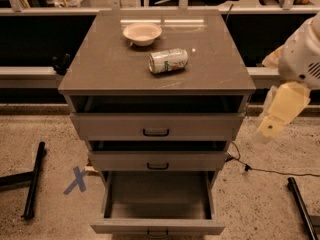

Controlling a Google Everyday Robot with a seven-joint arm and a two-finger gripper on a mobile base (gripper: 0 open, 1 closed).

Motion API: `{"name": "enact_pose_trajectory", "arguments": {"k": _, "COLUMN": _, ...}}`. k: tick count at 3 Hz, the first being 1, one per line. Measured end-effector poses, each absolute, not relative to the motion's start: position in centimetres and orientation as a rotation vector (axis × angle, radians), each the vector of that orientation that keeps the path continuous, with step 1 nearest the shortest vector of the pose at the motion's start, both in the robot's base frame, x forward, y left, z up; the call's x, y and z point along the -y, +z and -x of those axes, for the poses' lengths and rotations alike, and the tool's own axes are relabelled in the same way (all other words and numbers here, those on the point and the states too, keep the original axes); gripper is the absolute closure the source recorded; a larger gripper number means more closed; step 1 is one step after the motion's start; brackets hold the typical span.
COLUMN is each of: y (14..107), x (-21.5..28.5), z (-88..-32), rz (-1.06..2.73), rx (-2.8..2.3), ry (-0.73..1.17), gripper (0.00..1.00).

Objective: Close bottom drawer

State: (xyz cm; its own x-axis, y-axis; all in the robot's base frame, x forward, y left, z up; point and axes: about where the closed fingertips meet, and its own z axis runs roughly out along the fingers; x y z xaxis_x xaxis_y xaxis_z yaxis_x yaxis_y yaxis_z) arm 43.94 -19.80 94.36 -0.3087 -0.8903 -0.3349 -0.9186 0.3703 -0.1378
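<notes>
The gripper [281,110] hangs off the right side of the cabinet [100,69], level with the top drawer [115,126] and well apart from it; it is spread wide open. The bottom drawer [157,199] stands pulled far out at the cabinet's foot, its loop handle [157,232] at the lower edge of view. Dropping down and around, the arm could clip the slightly open middle drawer [120,160]. An off-centre push on the front could skew the drawer and jam it short of flush, and a hard shove might roll the tipped soda can [168,60].
</notes>
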Motion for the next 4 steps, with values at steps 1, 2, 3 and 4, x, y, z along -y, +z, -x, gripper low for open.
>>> {"name": "enact_pose_trajectory", "arguments": {"k": 1, "y": 88.9, "x": 16.8, "z": -42.8, "rz": 1.528, "rx": -2.355, "ry": 0.324, "gripper": 0.0}}
{"name": "enact_pose_trajectory", "arguments": {"k": 2, "y": 81.4, "x": 12.8, "z": -39.7, "rz": 1.598, "rx": -2.466, "ry": 0.525, "gripper": 0.0}}
{"name": "enact_pose_trajectory", "arguments": {"k": 3, "y": 81.4, "x": 12.8, "z": -39.8, "rz": 1.597, "rx": -2.464, "ry": 0.524, "gripper": 0.0}}
{"name": "enact_pose_trajectory", "arguments": {"k": 4, "y": 78.1, "x": 13.4, "z": -39.6, "rz": 1.572, "rx": -2.539, "ry": 0.504, "gripper": 0.0}}
